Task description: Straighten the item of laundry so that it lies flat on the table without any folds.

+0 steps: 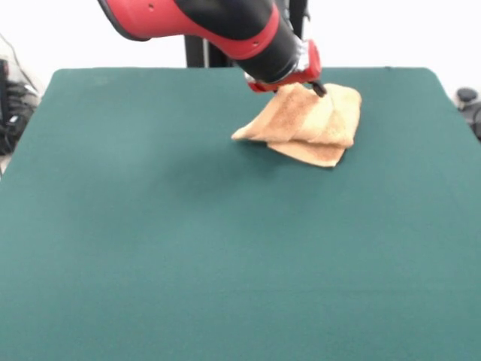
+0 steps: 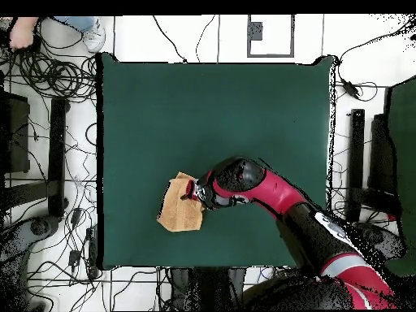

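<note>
The tan-orange towel [image 1: 312,124] lies folded and bunched on the dark green table [image 1: 188,226], at the far side, just right of centre in the front view. Its upper layer rises like a tent to a peak at my gripper [image 1: 319,89]. The gripper is at the towel's far top edge and looks shut on the cloth there. In the overhead view the towel [image 2: 179,213] lies near the table's [image 2: 219,114] lower left edge, with the gripper [image 2: 192,193] over its upper right corner. The arm hides part of the towel's far edge. No tag shows.
The red and black arm [image 1: 218,22] reaches in from the top in the front view. In the overhead view, cables and stands [image 2: 49,146] lie on the floor round the table, and a person's hand [image 2: 20,32] and shoe [image 2: 93,36] show at the top left.
</note>
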